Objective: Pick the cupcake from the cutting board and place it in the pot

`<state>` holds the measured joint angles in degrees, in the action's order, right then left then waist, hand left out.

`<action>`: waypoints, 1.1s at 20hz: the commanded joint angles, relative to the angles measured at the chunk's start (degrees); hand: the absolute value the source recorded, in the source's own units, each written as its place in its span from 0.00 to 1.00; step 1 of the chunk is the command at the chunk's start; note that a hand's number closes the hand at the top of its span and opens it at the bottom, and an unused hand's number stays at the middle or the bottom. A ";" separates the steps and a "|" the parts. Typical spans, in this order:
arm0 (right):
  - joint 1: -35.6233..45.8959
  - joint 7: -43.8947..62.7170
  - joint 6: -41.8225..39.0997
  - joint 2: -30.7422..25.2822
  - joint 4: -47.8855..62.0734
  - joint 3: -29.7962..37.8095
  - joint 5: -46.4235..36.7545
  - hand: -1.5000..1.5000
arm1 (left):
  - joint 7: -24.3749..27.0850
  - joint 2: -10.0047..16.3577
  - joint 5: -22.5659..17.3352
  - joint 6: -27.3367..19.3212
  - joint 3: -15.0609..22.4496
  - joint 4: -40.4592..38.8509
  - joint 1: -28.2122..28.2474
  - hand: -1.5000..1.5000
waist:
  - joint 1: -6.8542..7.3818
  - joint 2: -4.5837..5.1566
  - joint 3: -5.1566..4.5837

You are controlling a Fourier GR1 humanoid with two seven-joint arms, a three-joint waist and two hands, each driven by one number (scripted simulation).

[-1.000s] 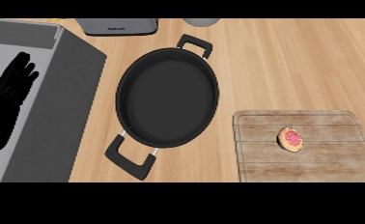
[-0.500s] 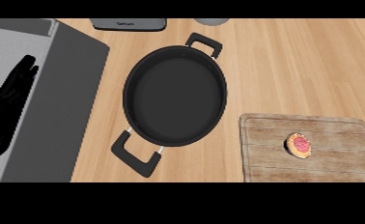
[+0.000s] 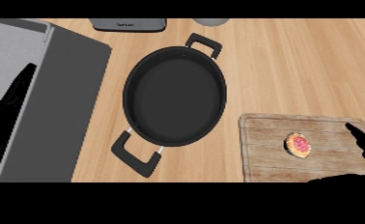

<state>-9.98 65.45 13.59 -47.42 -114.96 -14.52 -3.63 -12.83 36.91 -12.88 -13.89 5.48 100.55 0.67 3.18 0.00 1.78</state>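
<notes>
A cupcake (image 3: 300,144) with pink-red topping lies on the wooden cutting board (image 3: 267,141) at the lower right. The black two-handled pot (image 3: 175,95) stands in the middle of the counter with nothing in it. My right hand (image 3: 356,134) comes in at the right edge, open, one finger just right of the cupcake and another dark part of it at the board's near edge; it is not touching the cupcake. My left hand (image 3: 17,92) rests open at the far left edge, mostly cut off by the frame.
A grey sink or appliance surface (image 3: 57,73) fills the left side beside the pot. A grey box (image 3: 128,24) and a round grey object (image 3: 211,21) stand at the counter's far edge. Bare wood lies right of the pot.
My right hand has come into view at the lower right beside the cupcake. My left hand now shows less at the left edge.
</notes>
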 commanded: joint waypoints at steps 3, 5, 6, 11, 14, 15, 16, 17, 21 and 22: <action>9.61 12.68 -5.35 -0.82 5.70 -1.47 3.76 0.00 | 1.73 -2.83 2.53 -1.14 3.50 -4.91 1.66 0.50 | -0.34 0.95 -2.00; 12.13 13.07 -5.49 -0.09 7.78 -3.28 3.63 0.00 | 2.68 -3.59 2.49 -1.87 3.89 -6.19 1.15 0.50 | -0.28 1.12 -2.04; 12.29 13.39 -6.60 -0.97 7.79 -3.67 4.00 0.00 | 1.58 -3.08 2.87 -2.75 3.72 -5.63 0.55 0.50 | -1.03 0.85 -1.99; 15.77 11.66 -6.01 2.63 14.35 -6.83 4.01 0.00 | 3.82 -3.32 2.13 -3.22 5.08 -5.99 2.94 0.50 | -1.11 0.65 -1.93; 18.22 12.27 -6.96 3.88 16.83 -7.99 4.96 0.00 | 3.27 -3.21 1.88 -4.70 5.10 -8.21 0.33 0.50 | -2.01 0.81 -1.95; 18.68 12.73 -6.04 5.04 17.90 -9.26 3.86 0.00 | 3.91 -2.59 0.65 -3.91 4.67 -8.30 0.94 0.50 | -1.76 0.77 -1.97; 19.37 13.38 -6.45 4.71 18.25 -8.36 4.76 0.00 | 5.21 -1.33 0.29 -3.19 4.30 -7.19 3.09 0.50 | -1.56 0.47 -1.96; 19.42 12.36 -6.08 5.31 19.75 -9.07 3.83 0.00 | 4.39 -1.76 0.85 -4.73 4.57 -7.63 2.05 0.50 | -2.04 0.50 -1.92; 21.83 11.27 -5.91 7.58 23.94 -10.64 2.64 0.00 | 4.73 -1.28 -0.61 -5.15 5.05 -7.99 1.93 0.50 | -2.29 0.40 -1.88; 20.83 8.45 -6.61 7.37 27.16 -10.97 2.41 0.00 | 5.84 -2.38 0.00 -5.85 6.26 -9.17 1.29 0.50 | -2.66 0.65 -1.88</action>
<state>9.34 67.27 7.55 -41.86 -92.63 -24.30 -0.20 -8.66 40.26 -14.41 -18.01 9.58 96.09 3.31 1.38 -0.33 1.91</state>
